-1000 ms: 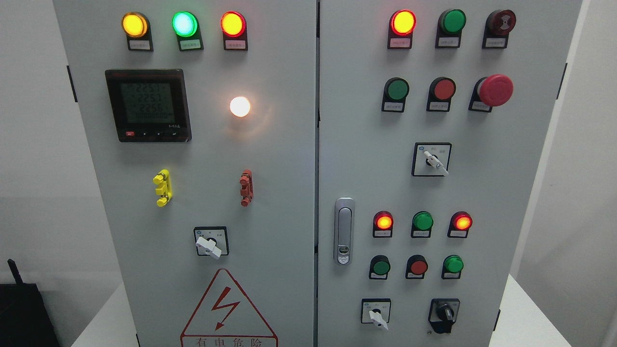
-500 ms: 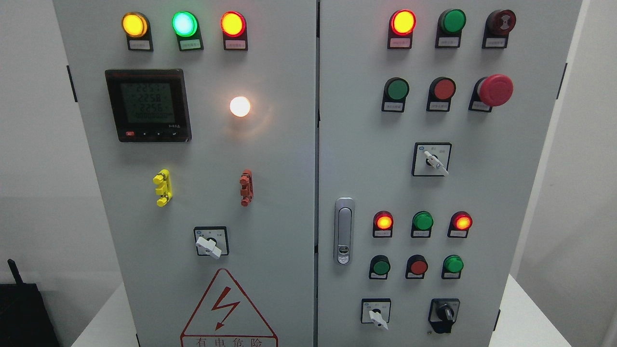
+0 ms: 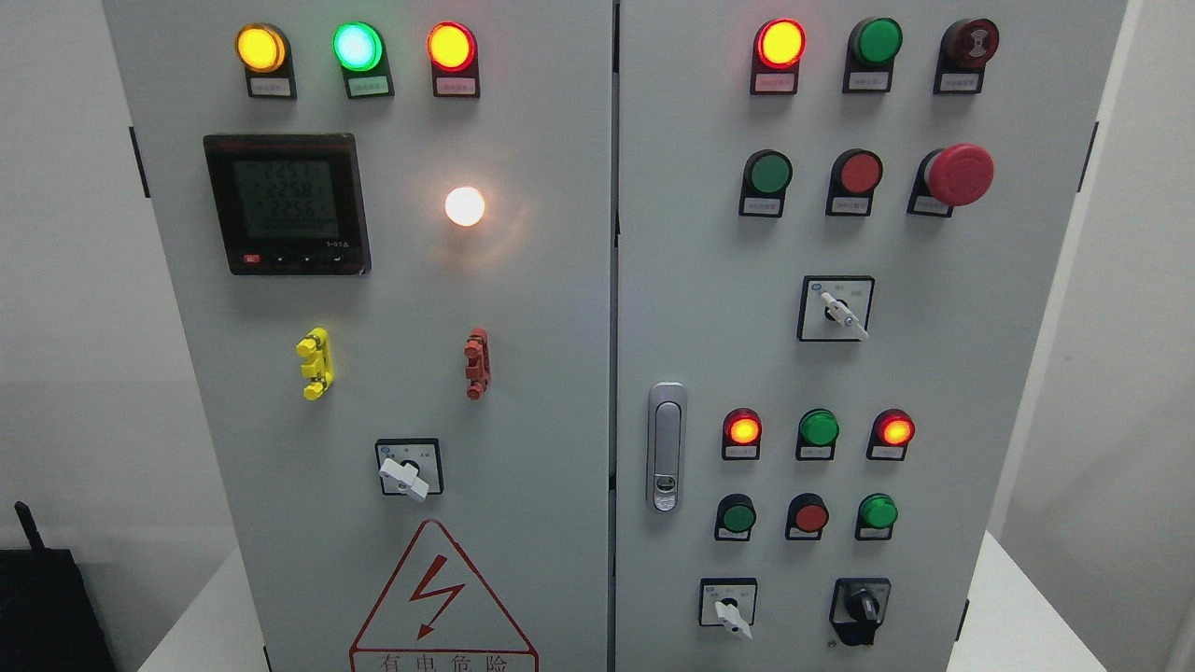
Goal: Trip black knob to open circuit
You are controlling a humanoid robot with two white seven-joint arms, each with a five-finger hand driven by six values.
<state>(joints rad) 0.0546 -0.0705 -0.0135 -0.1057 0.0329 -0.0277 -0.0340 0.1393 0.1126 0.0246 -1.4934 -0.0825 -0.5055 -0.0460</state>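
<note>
The black knob [image 3: 861, 609] sits low on the right door [image 3: 980, 373], its grip nearly upright; neither robot hand shows.

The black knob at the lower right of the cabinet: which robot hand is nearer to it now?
Neither can be judged: no hand or arm shows in the head view. The black knob stands untouched.

The black knob [image 3: 861, 608] I must trip sits low on the right door of the grey cabinet [image 3: 709, 271], its handle standing upright on a black plate, right of a white-handled switch [image 3: 729, 608].
</note>
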